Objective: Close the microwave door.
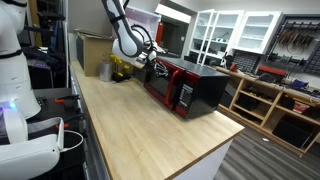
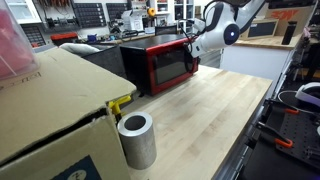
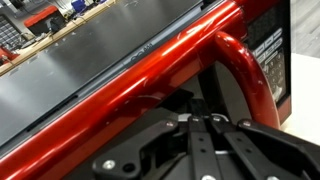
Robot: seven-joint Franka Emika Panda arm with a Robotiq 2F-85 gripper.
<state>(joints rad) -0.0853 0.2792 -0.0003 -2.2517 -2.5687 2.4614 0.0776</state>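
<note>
The microwave (image 1: pixel 205 90) stands on the wooden counter (image 1: pixel 140 130), with a glossy black casing and a red front. It also shows in an exterior view (image 2: pixel 150 48). Its door (image 1: pixel 163 85) (image 2: pixel 172 66) looks flush or nearly flush with the front. My gripper (image 1: pixel 153 60) (image 2: pixel 193 50) is at the door's handle end, right against the red face. In the wrist view the red door frame (image 3: pixel 120 85) and the curved red handle (image 3: pixel 245 70) fill the picture. The gripper fingers (image 3: pixel 205 122) lie together, shut and empty, with their tips at the door.
A brown cardboard box (image 2: pixel 50 115) and a grey cylinder (image 2: pixel 137 140) stand on the near counter, with a yellow item (image 2: pixel 120 103) beside them. The box also shows in an exterior view (image 1: pixel 95 50). A white robot (image 1: pixel 15 90) stands beside the counter. Wooden shelves (image 1: pixel 270 100) stand behind the microwave.
</note>
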